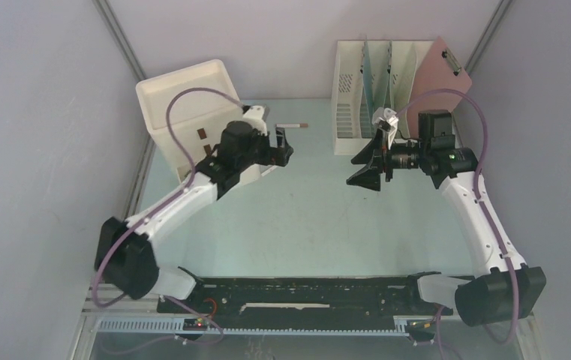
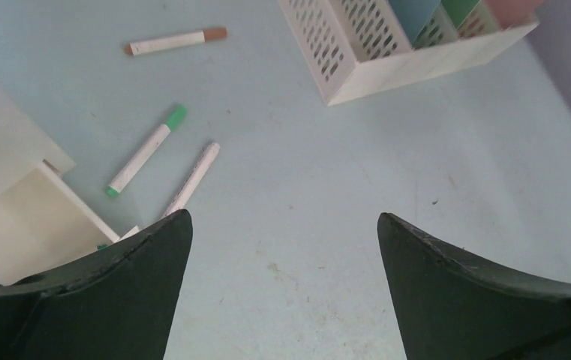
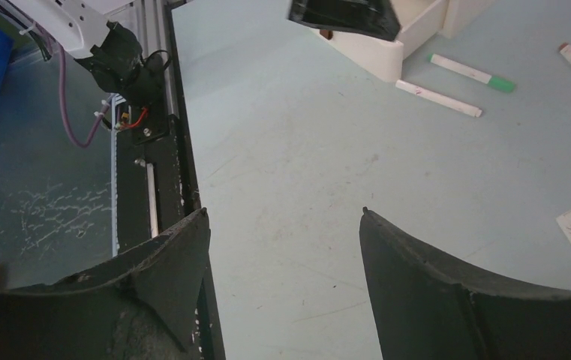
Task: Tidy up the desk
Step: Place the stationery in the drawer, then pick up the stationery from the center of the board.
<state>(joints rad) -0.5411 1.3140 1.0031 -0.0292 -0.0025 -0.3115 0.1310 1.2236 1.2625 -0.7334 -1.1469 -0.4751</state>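
Top cam overhead, wrist cams low over desk, both share green marker

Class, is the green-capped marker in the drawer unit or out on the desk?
Out. The marker lies flat on the bare desk, beside the drawer unit, not inside it.

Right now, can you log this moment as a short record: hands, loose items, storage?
left hand: open, empty, over the desk by the drawer unit
right hand: open, empty, in front of the file rack
loose on desk: brown-capped marker, green-capped marker, white marker, the last two nearer the drawer unit than the rack
in rack: pink clipboard
task state: markers not yet put away
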